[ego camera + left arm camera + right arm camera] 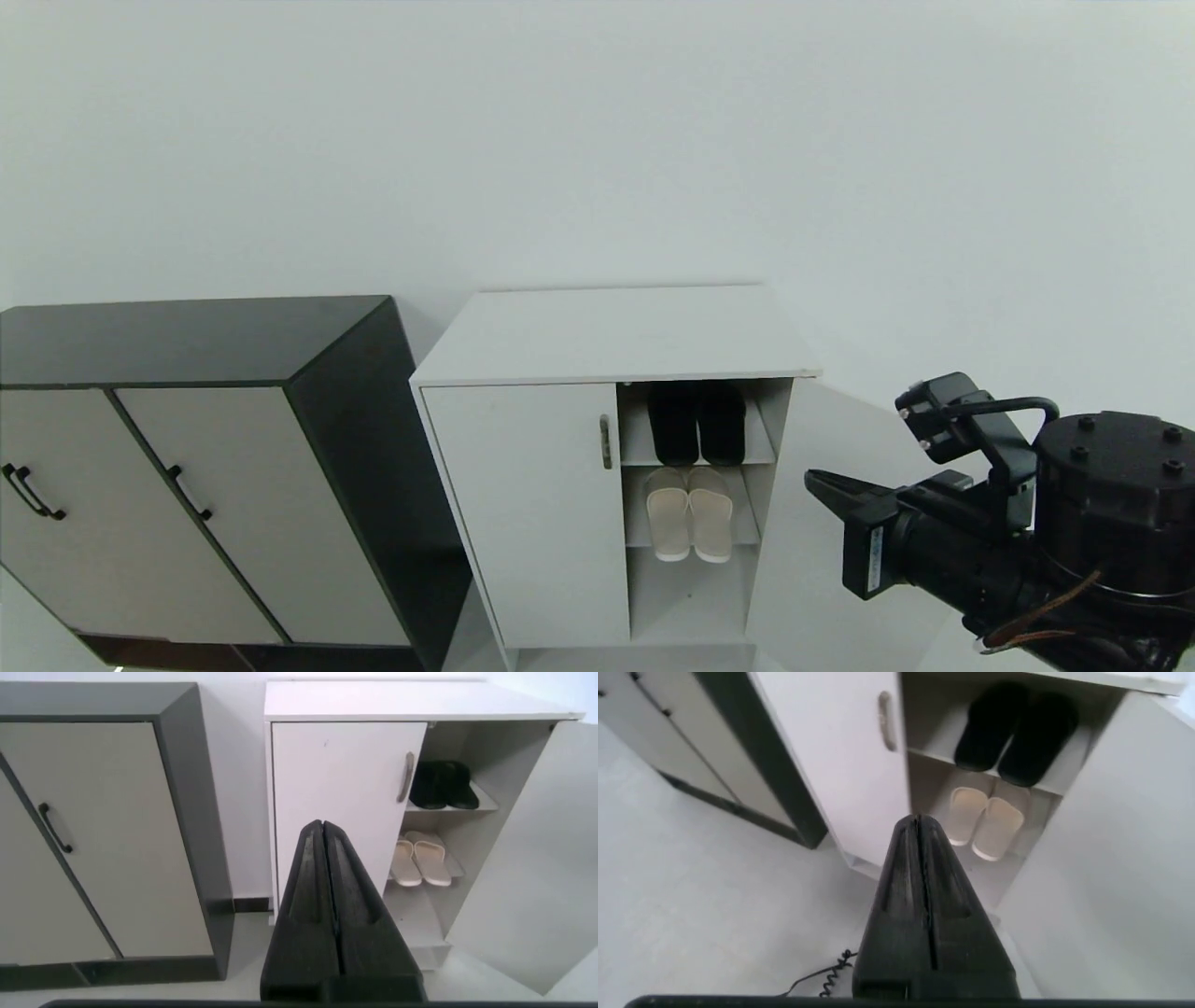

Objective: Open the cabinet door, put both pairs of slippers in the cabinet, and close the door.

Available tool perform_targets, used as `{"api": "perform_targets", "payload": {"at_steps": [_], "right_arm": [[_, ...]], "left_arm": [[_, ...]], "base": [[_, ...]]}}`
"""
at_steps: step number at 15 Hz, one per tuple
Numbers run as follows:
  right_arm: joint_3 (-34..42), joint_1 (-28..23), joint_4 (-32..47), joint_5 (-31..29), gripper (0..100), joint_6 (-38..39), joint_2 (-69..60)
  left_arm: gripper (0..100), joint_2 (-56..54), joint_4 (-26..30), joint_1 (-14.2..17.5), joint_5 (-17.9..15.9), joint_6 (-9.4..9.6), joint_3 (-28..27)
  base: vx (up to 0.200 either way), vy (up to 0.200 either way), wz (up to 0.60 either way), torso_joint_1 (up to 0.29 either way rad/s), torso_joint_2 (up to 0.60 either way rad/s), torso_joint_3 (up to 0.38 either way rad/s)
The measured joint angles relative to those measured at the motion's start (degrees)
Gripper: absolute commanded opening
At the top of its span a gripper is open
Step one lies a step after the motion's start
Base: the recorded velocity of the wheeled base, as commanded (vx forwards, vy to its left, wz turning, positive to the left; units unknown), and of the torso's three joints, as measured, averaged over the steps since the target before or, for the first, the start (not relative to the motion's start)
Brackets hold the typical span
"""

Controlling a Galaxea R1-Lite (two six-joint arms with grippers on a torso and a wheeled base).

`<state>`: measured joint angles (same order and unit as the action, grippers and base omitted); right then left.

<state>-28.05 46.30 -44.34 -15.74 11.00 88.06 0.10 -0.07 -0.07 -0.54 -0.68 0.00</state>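
Status: two of three steps appear complete. The white cabinet (611, 336) stands with its right-hand door (523, 859) swung wide open, and both pairs of slippers are inside. The black slippers (696, 422) sit side by side on the upper shelf. The cream slippers (691, 511) sit on the shelf below, with one end of each slightly overhanging the shelf edge. The bottom compartment holds nothing visible. Remaining step, as judged: close the open door.

End effectors: the left gripper (322, 826) is clenched on nothing, its two fingers pressed flat together, and it points toward the cabinet front from some way off. The right gripper (814, 479) is likewise closed and empty. It is held beside the cabinet's open side, apart from the door.

Materials: the cabinet is flat white laminate board with square edges. Its left-hand door (527, 504) is shut and carries a slim vertical metal handle (605, 441). The black pair looks soft and matte, while the cream pair looks like smooth moulded foam with broad straps. A dark cabinet (187, 345) with pale doors stands just beside the white one.
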Motion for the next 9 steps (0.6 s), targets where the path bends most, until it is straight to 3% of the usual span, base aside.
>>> {"api": "perform_targets", "payload": {"at_steps": [1,9], "right_arm": [[0.0,-0.02,-0.09,0.01,0,0.0,0.09],[-0.26,-7.8,-4.63,-0.22,0,-1.67,3.06]], "left_arm": [[0,0.0,0.02,-0.02,0.0,-0.02,0.0],[0,0.0,0.0,0.0,0.0,0.02,0.0]], "base": [[-0.2,0.0,0.0,0.007,0.0,-0.002],[0.0,0.0,0.0,0.0,0.0,0.0]]}}
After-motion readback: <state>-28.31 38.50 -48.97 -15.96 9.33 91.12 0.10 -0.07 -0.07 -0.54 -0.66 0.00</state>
